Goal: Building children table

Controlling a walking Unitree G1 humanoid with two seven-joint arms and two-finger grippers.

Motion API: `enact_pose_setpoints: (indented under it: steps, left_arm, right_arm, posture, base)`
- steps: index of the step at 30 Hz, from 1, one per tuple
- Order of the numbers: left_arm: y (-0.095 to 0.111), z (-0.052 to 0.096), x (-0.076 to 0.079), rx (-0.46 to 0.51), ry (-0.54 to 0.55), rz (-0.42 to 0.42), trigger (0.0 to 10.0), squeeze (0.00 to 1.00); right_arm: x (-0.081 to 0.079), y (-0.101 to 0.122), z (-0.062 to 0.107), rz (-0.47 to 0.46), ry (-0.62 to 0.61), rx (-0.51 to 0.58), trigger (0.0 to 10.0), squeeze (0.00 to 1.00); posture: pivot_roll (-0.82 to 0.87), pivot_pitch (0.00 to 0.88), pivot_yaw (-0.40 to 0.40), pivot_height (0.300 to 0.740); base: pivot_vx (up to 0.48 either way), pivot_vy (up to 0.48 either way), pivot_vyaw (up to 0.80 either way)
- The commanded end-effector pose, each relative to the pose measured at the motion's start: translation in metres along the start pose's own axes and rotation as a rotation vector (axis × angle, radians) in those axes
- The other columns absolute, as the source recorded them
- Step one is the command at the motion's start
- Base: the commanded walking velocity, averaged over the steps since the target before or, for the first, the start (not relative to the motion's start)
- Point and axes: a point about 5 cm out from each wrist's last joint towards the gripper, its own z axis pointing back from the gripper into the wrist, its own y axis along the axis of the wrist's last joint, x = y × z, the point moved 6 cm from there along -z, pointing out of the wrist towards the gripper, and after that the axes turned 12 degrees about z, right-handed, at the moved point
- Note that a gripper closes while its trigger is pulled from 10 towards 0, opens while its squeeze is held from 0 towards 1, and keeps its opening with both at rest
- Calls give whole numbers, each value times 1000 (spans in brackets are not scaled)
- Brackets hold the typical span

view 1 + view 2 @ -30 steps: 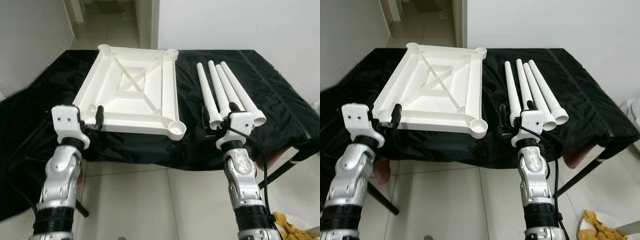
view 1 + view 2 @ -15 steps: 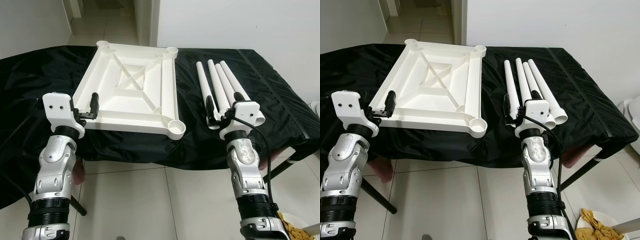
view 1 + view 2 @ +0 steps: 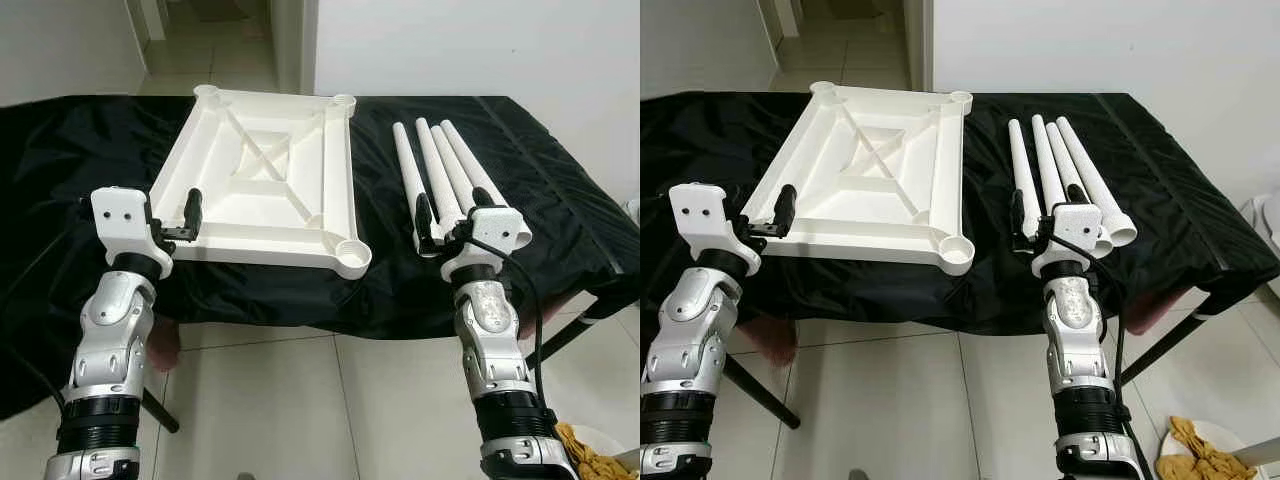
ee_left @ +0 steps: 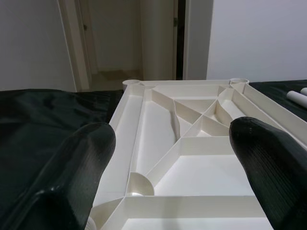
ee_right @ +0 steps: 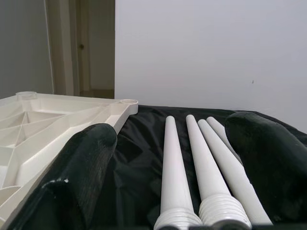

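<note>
White plastic tabletop [image 3: 262, 180], ribbed underside up, round corner sockets: 11 o'clock on the black-draped table [image 3: 560, 190]. Four tapered white legs [image 3: 445, 175], side by side, 1 o'clock. Left hand [image 4: 168, 158] released at the tabletop's near edge; right hand [image 5: 177, 158] released before the legs' threaded ends. Tiled floor [image 3: 300, 400], white walls.

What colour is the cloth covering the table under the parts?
Black, slightly shiny cloth; the left eye view shows it best.

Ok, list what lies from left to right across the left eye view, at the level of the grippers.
left gripper → upturned white tabletop → right gripper → four white table legs → bare black cloth of the work table.
</note>
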Motion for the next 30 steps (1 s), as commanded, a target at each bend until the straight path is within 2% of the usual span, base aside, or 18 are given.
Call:
enact_pose_setpoints:
  steps: [1,11,30]
  left_arm:
    - [-3,-1,-3,-21,3,-1,10000,0]
    - [-4,-2,-5,-23,8,18,10000,0]
    - [-3,-5,-4,-21,4,15,10000,0]
  right_arm:
    - [1,-2,2,-10,-14,-3,10000,0]
    - [1,-2,2,-5,-17,-4,10000,0]
    - [1,-2,2,-1,-28,-4,10000,0]
  posture:
    - [-45,0,35,740]
    - [-50,18,41,740]
    - [-52,22,51,740]
  base:
    - [0,0,0]
    - [0,0,0]
    - [302,0,0]
